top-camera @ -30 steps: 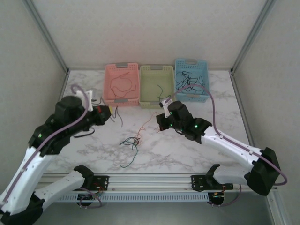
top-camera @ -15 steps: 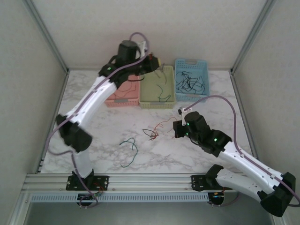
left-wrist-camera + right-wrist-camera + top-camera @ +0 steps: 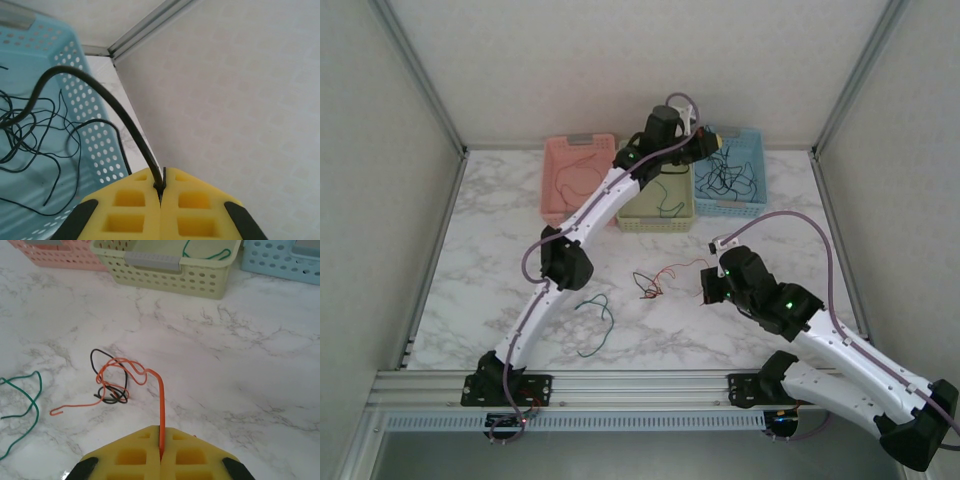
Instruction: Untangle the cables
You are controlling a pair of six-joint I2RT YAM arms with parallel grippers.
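1. Twice found yellow pads pressed together on a cable, once per arm.
2. Saw the left gripper (image 3: 161, 187) hanging above the far left corner of the blue basket (image 3: 752, 150), clamped on a black cable (image 3: 100, 95) arching from the pads down toward a loose heap of dark cables (image 3: 725, 180) inside that basket.
3. Saw the right gripper (image 3: 160, 452) well above the table, right of the middle, closed on one end of a red cable (image 3: 161, 400).
4. Traced the red cable leftward across the marble into a small knot with a short black strand (image 3: 107, 396).
5. Noted a green cable (image 3: 595, 320) lying alone, nearer the table's front edge and left of the knot.
6. Noted a green basket (image 3: 655, 222) and a pink basket (image 3: 578, 145) along the far edge, left of the blue one, each with a strand inside.
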